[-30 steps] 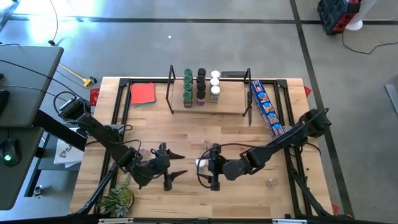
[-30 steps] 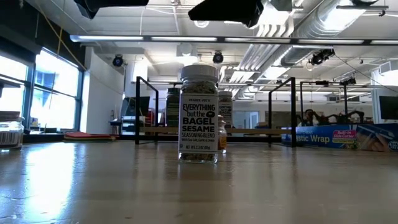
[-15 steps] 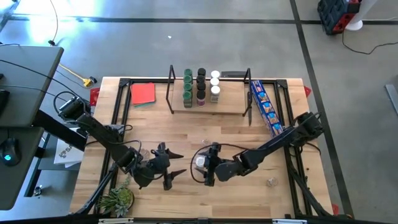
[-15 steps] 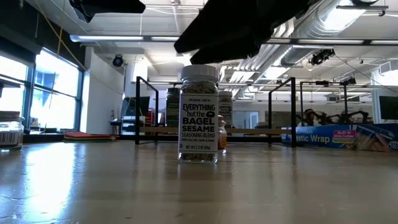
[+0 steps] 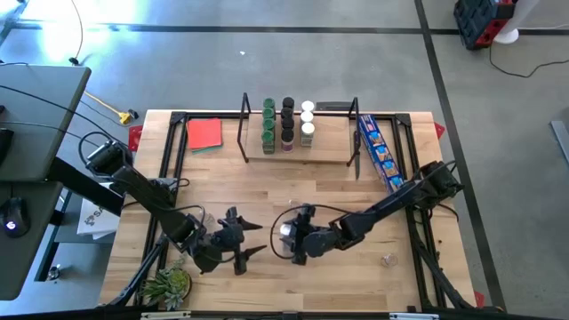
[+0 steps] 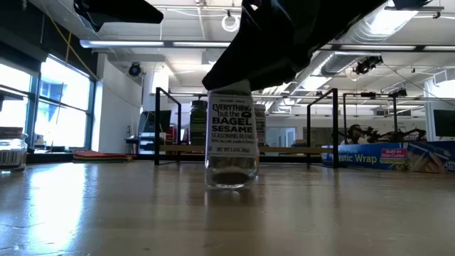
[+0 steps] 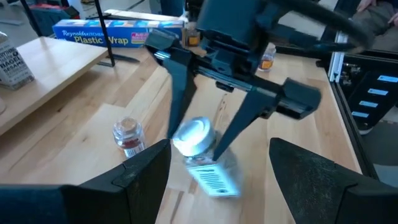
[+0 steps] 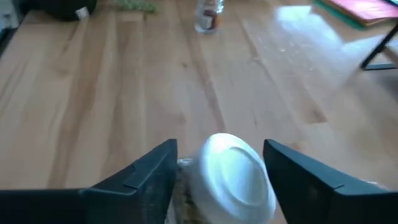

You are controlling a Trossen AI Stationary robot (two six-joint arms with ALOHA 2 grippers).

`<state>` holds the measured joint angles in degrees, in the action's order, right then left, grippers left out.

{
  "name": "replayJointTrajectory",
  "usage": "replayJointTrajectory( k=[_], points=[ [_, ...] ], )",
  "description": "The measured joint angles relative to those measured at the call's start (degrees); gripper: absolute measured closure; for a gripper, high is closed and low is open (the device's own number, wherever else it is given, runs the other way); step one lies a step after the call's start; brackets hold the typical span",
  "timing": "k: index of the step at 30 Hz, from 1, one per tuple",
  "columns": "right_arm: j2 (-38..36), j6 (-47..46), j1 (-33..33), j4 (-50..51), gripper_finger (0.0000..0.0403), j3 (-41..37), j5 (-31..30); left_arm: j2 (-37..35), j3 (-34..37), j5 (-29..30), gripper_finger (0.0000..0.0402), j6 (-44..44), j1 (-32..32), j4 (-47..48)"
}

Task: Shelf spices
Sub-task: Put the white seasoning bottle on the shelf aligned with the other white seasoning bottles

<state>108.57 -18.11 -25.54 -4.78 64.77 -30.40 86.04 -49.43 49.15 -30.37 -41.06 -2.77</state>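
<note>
A glass spice jar with a white lid and a bagel-sesame label [image 6: 231,139] stands at the table's middle, near the front. My right gripper [image 5: 287,234] reaches in from the right and is closing on its lid [image 8: 233,171]. My left gripper [image 5: 246,246] hovers open just left of the jar and holds nothing. The shelf [image 5: 298,147] at the far edge carries rows of green-lidded [image 5: 268,124], black-lidded [image 5: 288,120] and white-lidded [image 5: 307,120] jars. My right gripper has the jar's white lid [image 7: 193,134] between its two fingers [image 7: 180,102], one on the lid's far side and one on its near side. The fingers slant down from the table's right. The jar leans a little, and its base appears to rest on the table.
Small loose jars stand on the table: one just beyond the bagel-sesame jar, one at the near right [image 5: 388,260]. A red flat square [image 5: 204,133] lies at the far left. A blue plastic-wrap box [image 5: 380,153] lies along the right, and a small plant [image 5: 169,286] sits at the near-left corner.
My right gripper has come down and toward the table's left, over the top of the bagel-sesame jar, and is closing round its lid. In the low view the jar has shifted and tipped a little, and its lid has gone behind the gripper.
</note>
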Motion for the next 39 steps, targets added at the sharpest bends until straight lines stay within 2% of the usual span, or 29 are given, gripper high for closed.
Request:
replayJointTrajectory(
  k=[9, 12, 15, 19, 23, 27, 30, 35, 39],
  points=[
    [-1.1, -0.5, -1.0, 0.9, 0.0194, 0.0, 0.4, 1.3, 0.0, -1.4, 0.0135, -2.5, 0.1, -0.1],
    [-4.0, -5.5, -1.9, 5.6, 0.0194, 0.0, 0.3, 1.4, 0.0, -8.3, 0.0135, -6.5, 1.4, 0.0],
    [-7.5, -15.5, -2.7, 14.7, 0.0194, 0.0, 2.2, 3.4, -0.1, -16.3, 0.0135, -9.9, 3.6, -0.2],
    [-8.2, -28.3, -2.5, 27.9, 0.0195, 0.0, 6.4, 8.9, 0.0, -21.4, 0.0145, -12.9, 7.3, 0.0],
    [-4.0, -32.5, -0.3, 28.0, 0.0209, 0.0, 10.3, 14.7, 0.0, -27.3, 0.0177, -13.1, 12.0, -0.6],
    [-0.1, -32.0, 2.7, 22.6, 0.0247, 0.0, 16.3, 18.4, -0.1, -33.7, 0.0226, -13.1, 16.7, -4.2],
    [2.2, -30.9, 4.2, 20.5, 0.0276, 0.0, 16.9, 20.5, 0.0, -38.9, 0.0264, -11.5, 19.6, -7.1],
    [2.6, -28.2, 5.1, 15.4, 0.0303, 0.0, 16.6, 21.0, 0.1, -40.7, 0.0311, -9.6, 21.9, -9.7],
    [2.6, -26.1, 5.1, 16.0, 0.0309, 0.9, 14.8, 20.0, -0.3, -41.0, 0.0333, -6.3, 22.2, -9.9]
  ],
)
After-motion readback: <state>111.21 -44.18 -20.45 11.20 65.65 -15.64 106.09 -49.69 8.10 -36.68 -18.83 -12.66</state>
